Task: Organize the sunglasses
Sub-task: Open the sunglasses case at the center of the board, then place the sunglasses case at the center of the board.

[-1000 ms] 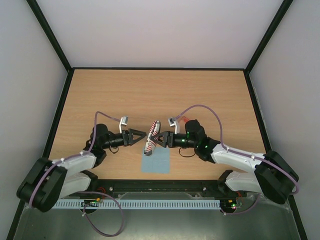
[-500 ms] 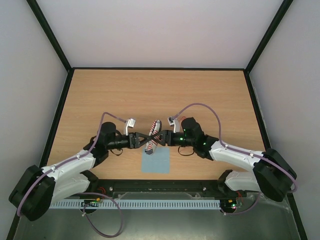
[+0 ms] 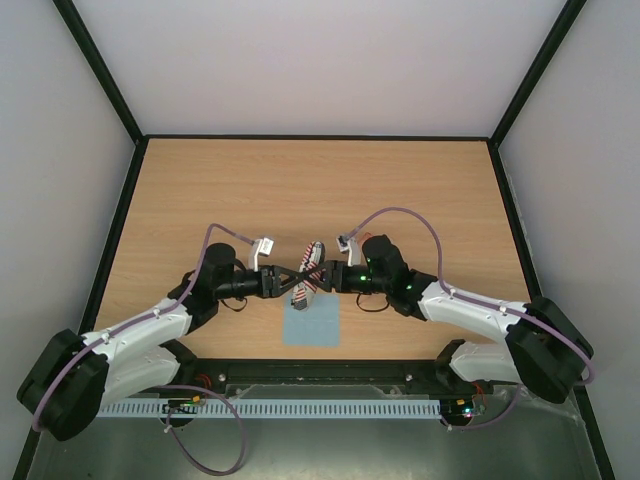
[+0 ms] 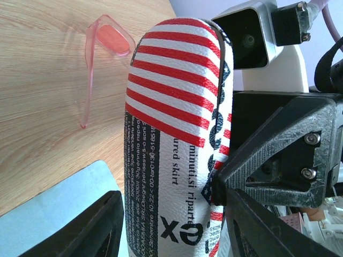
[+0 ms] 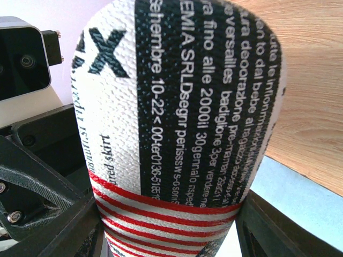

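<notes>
In the last second the left arm has swung in from the side. Its left gripper [image 3: 281, 283] now sits against the striped case [image 3: 305, 280], where before it stood off with a gap between. The right gripper [image 3: 322, 277] has barely shifted and is clamped on the case from the other side, propping it up off the surface [image 3: 300, 180].

From the left wrist view, the left gripper's fingers straddle the case's width, touching it or nearly so. I cannot tell whether they are actually pressing. To my eye this looks like two arms getting set to pull the case open, so nothing has yet been done with the glasses themselves.

The sunglasses [image 4: 110, 38] lie flat on the wood beyond the case, well apart from both grippers, with one long temple arm stretched out toward the cloth. The light-blue cloth [image 3: 310, 325] lies just under and in front of the case.

The case is still closed, and the two grippers are crowded nose to nose around it, leaving little room to work.
</notes>
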